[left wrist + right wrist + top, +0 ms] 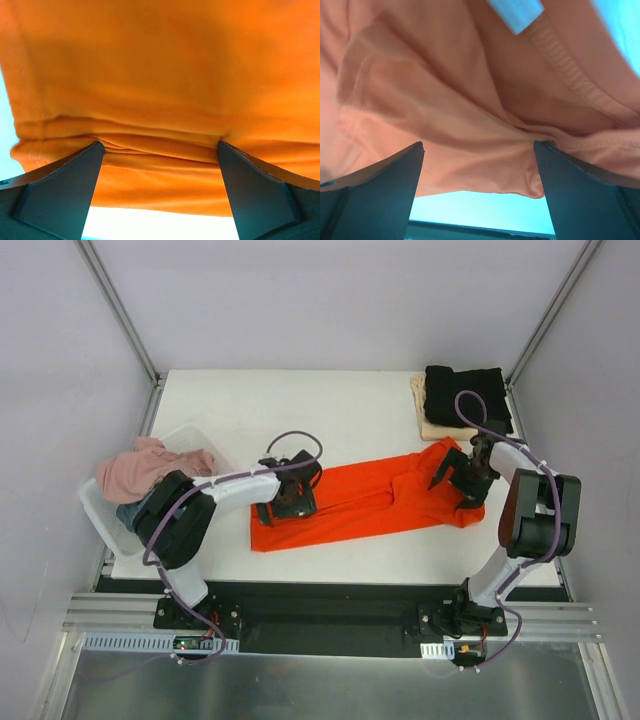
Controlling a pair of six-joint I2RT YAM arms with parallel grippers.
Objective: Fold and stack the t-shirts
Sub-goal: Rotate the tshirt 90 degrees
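Mid-fold: bright orange-red cloth t-shirt (370, 502), long strip, centre of table (350, 410). Left gripper (290, 495) at 9 o'clock end, right gripper (462, 478) at 3 o'clock, both spread wide (nothing pinched). Next, probably: clamp ends, fold crosswise.

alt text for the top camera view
An orange-red t-shirt lies across a white table, the open left gripper and open right gripper at its two ends. Far right, a folded black shirt tops a cream one; a pink shirt spills from a tub at left.
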